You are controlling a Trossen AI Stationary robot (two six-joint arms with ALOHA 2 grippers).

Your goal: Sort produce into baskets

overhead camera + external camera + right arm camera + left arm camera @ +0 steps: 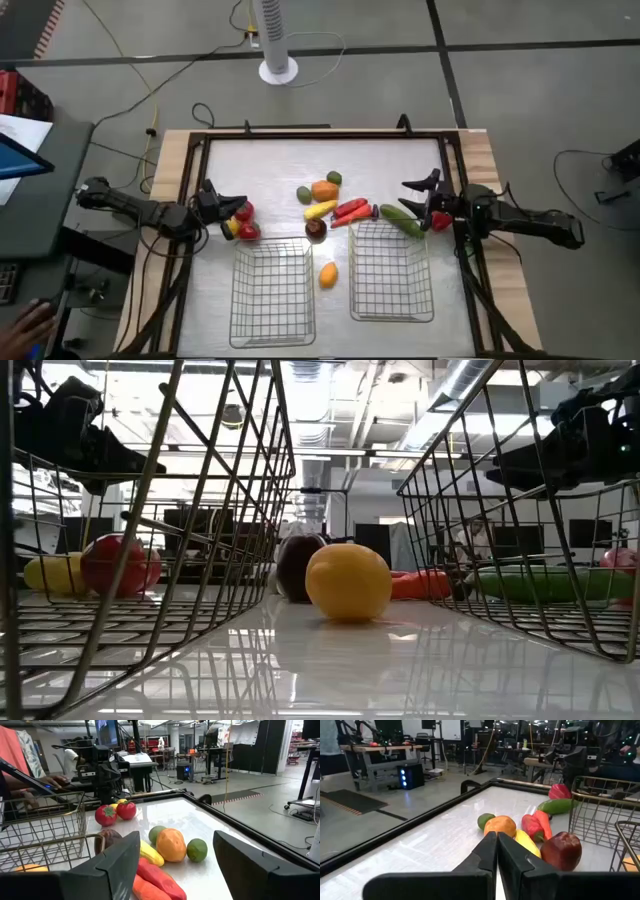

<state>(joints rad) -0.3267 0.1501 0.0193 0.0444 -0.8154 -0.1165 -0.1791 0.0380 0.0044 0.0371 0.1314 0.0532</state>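
The produce lies on the white table. Two red round pieces (244, 212) and a yellow one (228, 229) lie by my left gripper (232, 204), which is shut and empty just above them. A green piece (333, 178), an orange piece (325, 190), a long yellow piece (320, 210), red chilies (350, 210) and a maroon piece (316, 229) lie at the middle. A cucumber (400, 220) and a red piece (438, 222) lie by my right gripper (415, 196), which is open and empty. An orange-yellow piece (327, 274) lies between the two wire baskets (272, 295) (392, 272).
A dark raised rim (320, 133) frames the table. Both baskets stand at the near side and hold nothing that shows. A fan stand (278, 68) and cables lie on the floor beyond the far edge. A person's hand (30, 322) shows at the near left, off the table.
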